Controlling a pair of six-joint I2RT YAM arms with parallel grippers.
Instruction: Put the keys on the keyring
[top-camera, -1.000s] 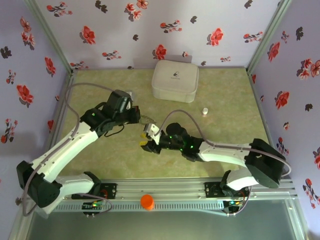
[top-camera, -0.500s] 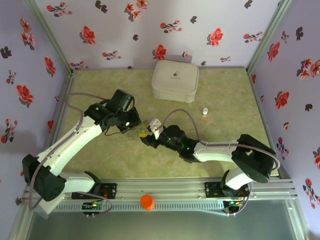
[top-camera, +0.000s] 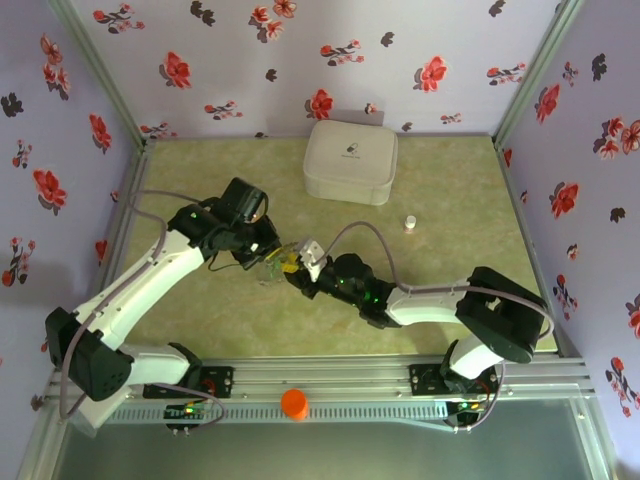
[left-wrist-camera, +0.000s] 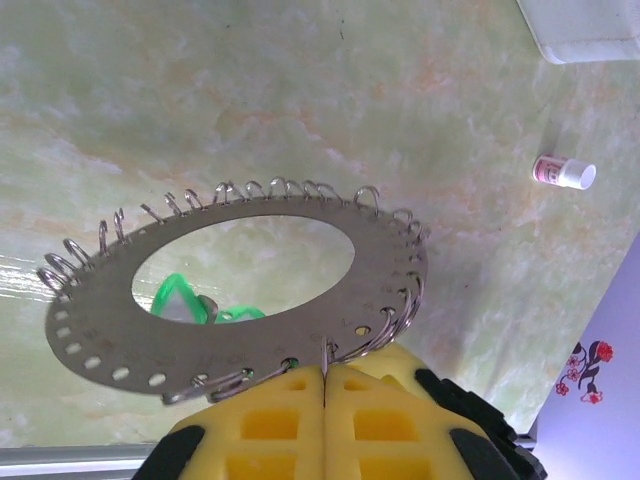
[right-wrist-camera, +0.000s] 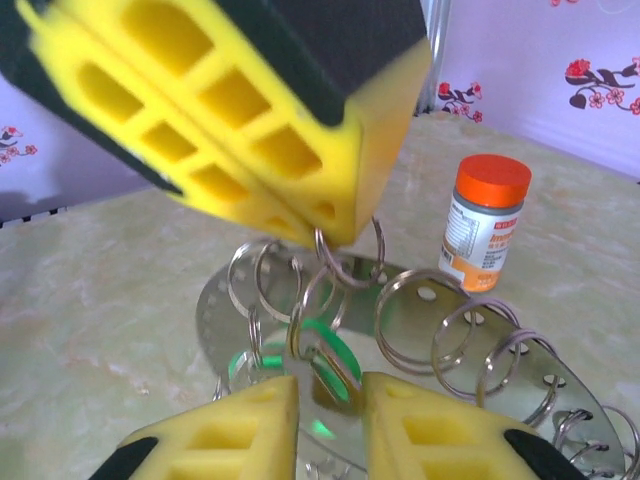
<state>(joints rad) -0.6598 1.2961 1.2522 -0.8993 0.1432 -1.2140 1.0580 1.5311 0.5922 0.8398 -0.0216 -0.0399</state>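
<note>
At table (top-camera: 450, 190) centre – both arms closed in since one second ago, tips now meeting. Left gripper (left-wrist-camera: 325, 375) clamped shut on keyring (left-wrist-camera: 390, 270) rim. Right gripper (right-wrist-camera: 325, 395) jaws narrowly apart – green keys (right-wrist-camera: 335, 365) at gap, grip undetermined.

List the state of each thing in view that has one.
keyring: held by its edge, tilted.
keys: below the keyring's hole; whether they are threaded on is unclear.
left hand: shut on the keyring.
right hand: slightly apart around one key; grip unclear.
vial: capped, standing upright.
orange-capped bottle: upright, capped.
white case: closed.
</note>
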